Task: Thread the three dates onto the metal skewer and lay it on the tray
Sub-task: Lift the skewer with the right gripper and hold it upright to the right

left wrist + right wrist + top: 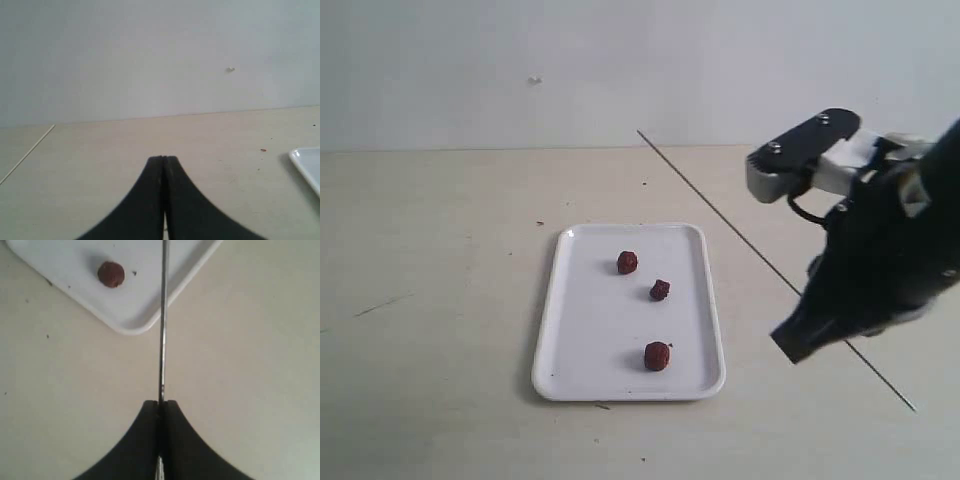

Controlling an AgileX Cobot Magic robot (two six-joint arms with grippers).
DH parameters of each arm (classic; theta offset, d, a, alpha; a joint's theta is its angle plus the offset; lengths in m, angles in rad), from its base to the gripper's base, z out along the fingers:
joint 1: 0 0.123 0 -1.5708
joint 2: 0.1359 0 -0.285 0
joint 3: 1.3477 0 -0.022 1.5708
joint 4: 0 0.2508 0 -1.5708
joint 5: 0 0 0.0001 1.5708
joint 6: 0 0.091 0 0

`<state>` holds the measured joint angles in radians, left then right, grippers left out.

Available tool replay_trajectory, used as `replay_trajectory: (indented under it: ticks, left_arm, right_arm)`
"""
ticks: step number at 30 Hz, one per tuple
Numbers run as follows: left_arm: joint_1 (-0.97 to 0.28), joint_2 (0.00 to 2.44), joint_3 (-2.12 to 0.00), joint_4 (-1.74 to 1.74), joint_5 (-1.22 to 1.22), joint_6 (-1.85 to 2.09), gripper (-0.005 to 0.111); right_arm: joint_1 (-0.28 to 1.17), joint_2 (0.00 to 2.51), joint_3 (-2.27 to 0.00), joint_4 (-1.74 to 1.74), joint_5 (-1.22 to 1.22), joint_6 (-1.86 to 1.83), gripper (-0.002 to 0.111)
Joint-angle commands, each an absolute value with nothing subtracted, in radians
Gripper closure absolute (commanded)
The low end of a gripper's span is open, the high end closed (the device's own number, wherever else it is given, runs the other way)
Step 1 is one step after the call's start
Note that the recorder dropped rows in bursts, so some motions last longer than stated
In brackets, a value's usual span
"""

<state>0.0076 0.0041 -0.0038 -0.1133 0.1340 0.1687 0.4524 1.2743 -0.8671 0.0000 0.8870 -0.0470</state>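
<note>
The white tray (548, 330) lies flat on the table with the three dates loose on it: one at the far end (627, 262), one in the middle (660, 290), one near the front (657, 356). My right gripper (798, 338) is shut on the metal skewer (720, 212), which slants in the air right of the tray. In the right wrist view the skewer (163, 315) runs out between the closed fingers (160, 403) and crosses a tray corner (135, 315) near one date (111, 274). My left gripper (163, 159) is shut and empty above bare table.
The tabletop (440, 250) is pale beige with a few dark specks and meets a white wall (520, 70) at the back. The left wrist view shows one tray edge (307, 167) off to the side. The right arm (890, 240) looms over the table's right part.
</note>
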Motion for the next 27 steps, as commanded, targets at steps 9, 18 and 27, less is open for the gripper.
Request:
replay_trajectory:
  ticks: [9,18,27]
  left_arm:
    - [0.013,0.0,0.0,-0.115,0.133,0.165,0.107]
    - [0.013,0.0,0.0,-0.115,0.133,0.165,0.107]
    - [0.013,0.0,0.0,-0.065,0.133,0.266,0.107]
  right_arm:
    - [0.454,0.836,-0.694,0.026,1.039,-0.024,0.108]
    - [0.454,0.732,-0.694,0.043,1.124,-0.024,0.108]
    - [0.454,0.732,-0.692,0.053,1.133,-0.024,0.108]
